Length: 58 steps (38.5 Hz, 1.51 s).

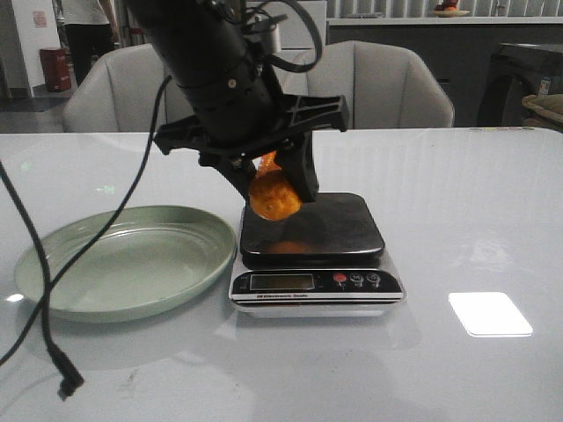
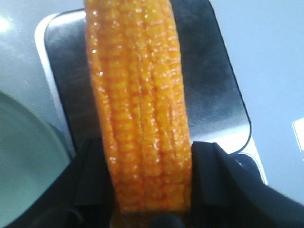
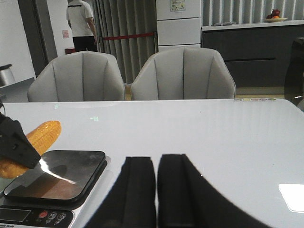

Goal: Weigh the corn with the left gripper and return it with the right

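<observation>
Corn's hanging over the scale, not on it yet.

You've got the corn (image 1: 274, 199) clamped in the left claw (image 1: 268, 180), just above the scale (image 1: 314, 251) platform. Green plate (image 1: 123, 261) sits at the scale's 9 o'clock on the table (image 1: 475, 229). Your right claw (image 3: 156, 190) is partly open, holding nothing, well off to the side.

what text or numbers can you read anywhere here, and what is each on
Nothing reads clearly.
Scale: a line of print under the display, too small and blurred to read.
Scale display: no digits can be made out.
Wall notice behind the chairs: too blurred.
Paper on the white cabinet: too small to read.
Corn: no label.
</observation>
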Tool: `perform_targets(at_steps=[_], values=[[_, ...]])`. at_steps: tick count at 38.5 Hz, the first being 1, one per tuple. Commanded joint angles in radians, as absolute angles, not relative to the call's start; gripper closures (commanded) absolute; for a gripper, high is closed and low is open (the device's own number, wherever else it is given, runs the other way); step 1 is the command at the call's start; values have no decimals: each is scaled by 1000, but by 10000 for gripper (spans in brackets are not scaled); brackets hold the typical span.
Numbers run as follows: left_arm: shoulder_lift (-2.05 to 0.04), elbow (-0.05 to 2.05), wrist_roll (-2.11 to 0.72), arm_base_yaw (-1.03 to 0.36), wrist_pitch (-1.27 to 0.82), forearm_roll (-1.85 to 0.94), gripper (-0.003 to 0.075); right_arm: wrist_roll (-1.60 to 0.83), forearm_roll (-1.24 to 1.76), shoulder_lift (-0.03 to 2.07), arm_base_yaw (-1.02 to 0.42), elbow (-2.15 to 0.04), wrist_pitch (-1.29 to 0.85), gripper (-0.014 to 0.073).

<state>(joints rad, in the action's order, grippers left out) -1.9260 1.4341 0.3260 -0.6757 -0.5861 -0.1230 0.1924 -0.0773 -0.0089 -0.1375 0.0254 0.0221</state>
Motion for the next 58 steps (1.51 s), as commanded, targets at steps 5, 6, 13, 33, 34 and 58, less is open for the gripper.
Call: perform_targets(at_steps=[5, 6, 13, 33, 34, 58], values=[[-1931, 1481, 327, -688, -518, -201, 421, 181, -78, -29, -135, 36, 99, 400], [-1935, 1481, 327, -688, -514, -208, 374, 181, -78, -29, -135, 36, 99, 400], [-1955, 1481, 327, -688, -511, -211, 179, 181, -78, -29, -135, 36, 99, 400], [-1734, 1452, 375, -686, -592, 34, 188, 181, -78, -29, -135, 36, 99, 400], [-1708, 1435, 389, -686, -590, 55, 188, 181, -78, -29, -135, 36, 99, 400], [-954, 879, 397, -686, -545, 212, 189, 181, -78, -29, -135, 36, 99, 400]])
